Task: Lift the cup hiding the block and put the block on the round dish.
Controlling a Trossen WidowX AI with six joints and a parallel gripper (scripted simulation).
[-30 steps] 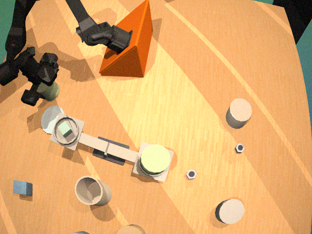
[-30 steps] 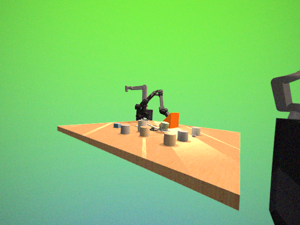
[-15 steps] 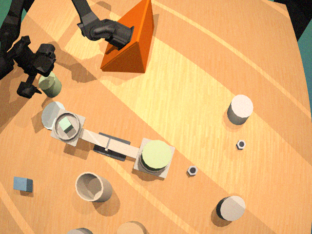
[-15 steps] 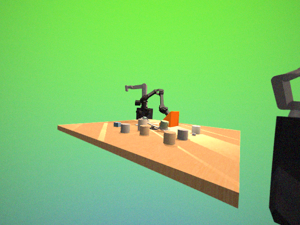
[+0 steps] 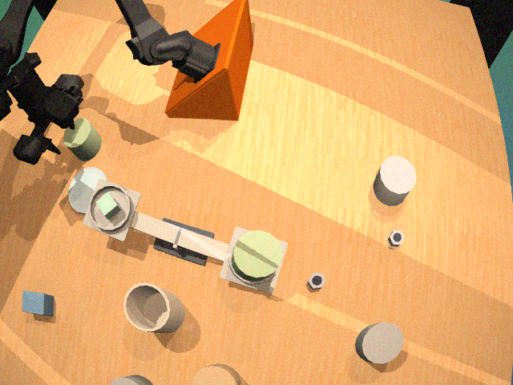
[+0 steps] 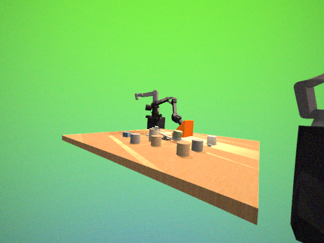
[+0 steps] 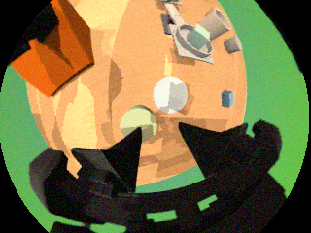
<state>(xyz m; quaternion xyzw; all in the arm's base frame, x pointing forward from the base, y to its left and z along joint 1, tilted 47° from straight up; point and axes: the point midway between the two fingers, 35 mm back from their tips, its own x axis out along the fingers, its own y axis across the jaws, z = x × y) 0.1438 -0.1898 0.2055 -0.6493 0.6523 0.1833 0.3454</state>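
Observation:
My gripper (image 5: 43,147) (image 7: 159,127) is open and empty, raised near the table's far left edge. A pale green cup (image 5: 82,139) (image 7: 139,122) stands on the table just beside the fingers, free of them. The balance (image 5: 182,242) has its left pan (image 5: 124,229) (image 7: 194,39) uncovered, and a pale green block (image 5: 108,204) sits inside the pan's ring. The round pale dish (image 5: 80,182) (image 7: 171,95) lies next to that pan. The other green cup (image 5: 256,253) (image 6: 177,134) stands on the right pan.
A second dark arm (image 5: 178,50) rests against an orange wedge (image 5: 215,79) (image 7: 54,54) at the back. A blue block (image 5: 38,302), an open beige cup (image 5: 151,307), grey cylinders (image 5: 395,178) (image 5: 379,342) and two nuts (image 5: 396,237) (image 5: 316,281) are scattered around.

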